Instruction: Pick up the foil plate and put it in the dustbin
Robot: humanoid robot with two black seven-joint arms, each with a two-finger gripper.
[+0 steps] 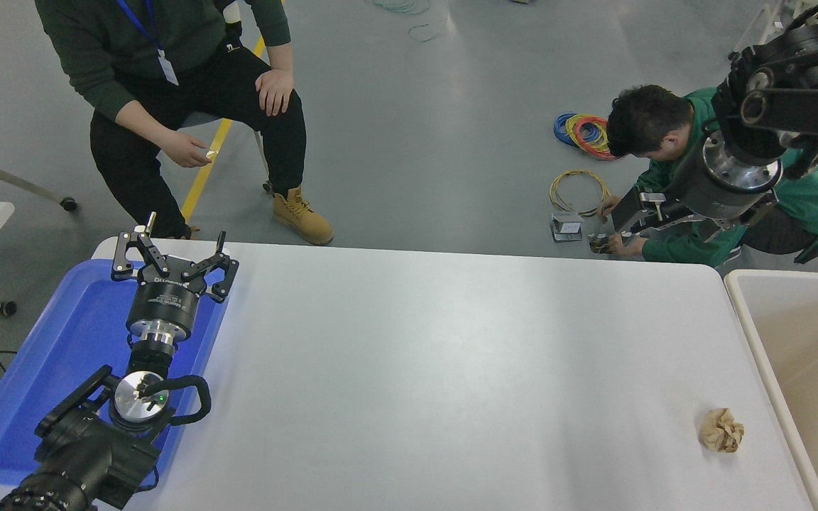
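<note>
Cut off: dustbin (739, 298), at right edge.
Right gripper (629, 213): fingers' state unclear.
Left gripper (173, 259): fingers released.

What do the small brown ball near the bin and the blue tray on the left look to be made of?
The brown ball looks like crumpled paper: matte tan, with irregular folds and creases. The blue tray looks like moulded plastic: uniform blue, smooth, with a rounded raised rim and a soft sheen. Neither is certain from this view.

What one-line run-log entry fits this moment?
left hand: parked over blue tray | right hand: raised beyond table far edge | foil plate: not visible | dustbin: right of table
</note>
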